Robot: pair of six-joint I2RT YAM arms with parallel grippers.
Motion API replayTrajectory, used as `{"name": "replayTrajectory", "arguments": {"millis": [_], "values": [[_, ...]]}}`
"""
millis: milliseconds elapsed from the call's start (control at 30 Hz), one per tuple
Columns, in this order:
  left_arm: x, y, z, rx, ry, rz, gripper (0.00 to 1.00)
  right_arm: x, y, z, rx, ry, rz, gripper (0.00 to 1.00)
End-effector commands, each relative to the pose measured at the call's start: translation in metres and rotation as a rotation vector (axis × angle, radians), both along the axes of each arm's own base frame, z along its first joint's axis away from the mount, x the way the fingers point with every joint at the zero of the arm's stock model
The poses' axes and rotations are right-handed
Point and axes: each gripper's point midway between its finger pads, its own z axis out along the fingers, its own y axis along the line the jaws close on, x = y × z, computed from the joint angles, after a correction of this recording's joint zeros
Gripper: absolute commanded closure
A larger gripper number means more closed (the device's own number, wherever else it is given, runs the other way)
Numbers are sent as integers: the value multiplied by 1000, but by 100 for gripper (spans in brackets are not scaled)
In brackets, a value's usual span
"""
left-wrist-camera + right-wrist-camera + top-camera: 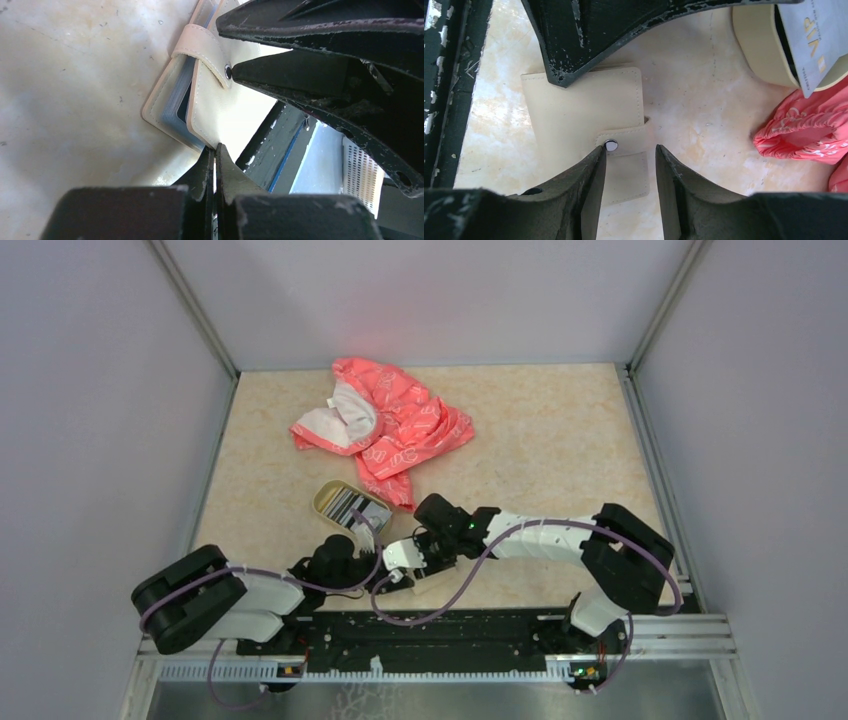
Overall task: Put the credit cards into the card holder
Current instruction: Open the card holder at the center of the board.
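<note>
Facing the card holder (215, 110), only left wrist shows its lining (176, 102).

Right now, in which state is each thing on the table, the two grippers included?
card holder: lying flat, folded shut, strap over its edge.
credit cards: together in the dish.
dish: upright, holding the cards.
cloth: crumpled, beside the dish.
left gripper: jaws shut, at the holder's corner.
right gripper: jaws open, either side of the strap.
</note>
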Motion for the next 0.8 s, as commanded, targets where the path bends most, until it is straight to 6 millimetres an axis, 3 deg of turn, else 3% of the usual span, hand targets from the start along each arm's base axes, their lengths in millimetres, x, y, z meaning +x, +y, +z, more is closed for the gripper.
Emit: {"name": "replayTrajectory", "arguments": {"millis": [0,167,333,467,767], "values": [[-10,-2,1,-30,14,-41,100,-16,11,6,10,24,107,58],[-10,-3,-1,-30,18,-46,100,-23,7,-4,-34,60,122,57],[-11,-3,0,-34,16,-52,100,-11,9,-10,-49,32,42,56],[-12,-3,0,-35,14,-56,100,-12,7,-19,-80,51,36,57],[-13,-1,-6,-16,14,-61,100,-12,3,-30,-140,86,14,82]]}}
